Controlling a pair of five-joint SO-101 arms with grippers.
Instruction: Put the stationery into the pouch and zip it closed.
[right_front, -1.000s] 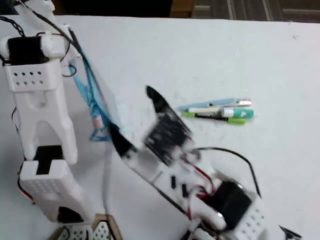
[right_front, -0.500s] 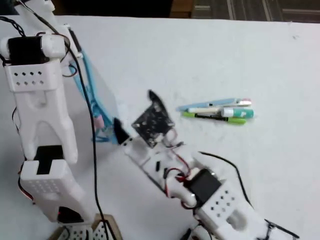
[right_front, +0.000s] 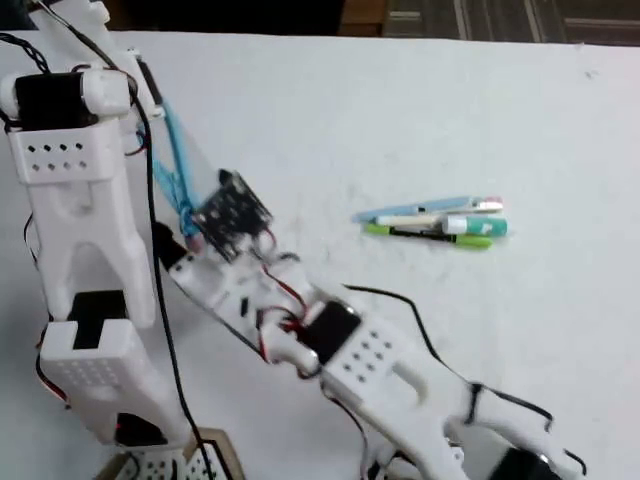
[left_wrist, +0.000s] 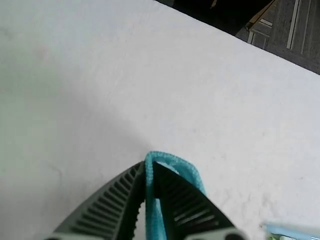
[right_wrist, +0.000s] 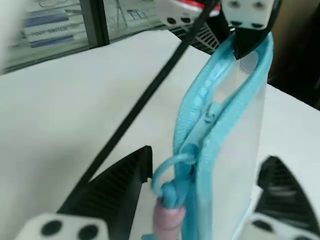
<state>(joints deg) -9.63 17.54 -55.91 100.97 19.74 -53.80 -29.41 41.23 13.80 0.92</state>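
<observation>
Pouch (right_wrist: 225, 125), clear plastic with a blue zip along its edge, hangs in the air over the left part of the white table (right_front: 400, 100). Closest in the right wrist view, the right gripper (right_wrist: 207, 170) stands with its two black fingers spread wide on either side of the pouch's lower end, touching nothing that can be seen. Between them dangles the zip pull (right_wrist: 170, 185), a blue cord loop with a pink bead (right_wrist: 167, 217) below it. Farther up, the zip tape rises to the left gripper (left_wrist: 149, 169), whose ribbed jaws are pinched tight on the pouch's blue end. Well apart, on the table's right side, the pens (right_front: 435, 220) lie bunched side by side.
</observation>
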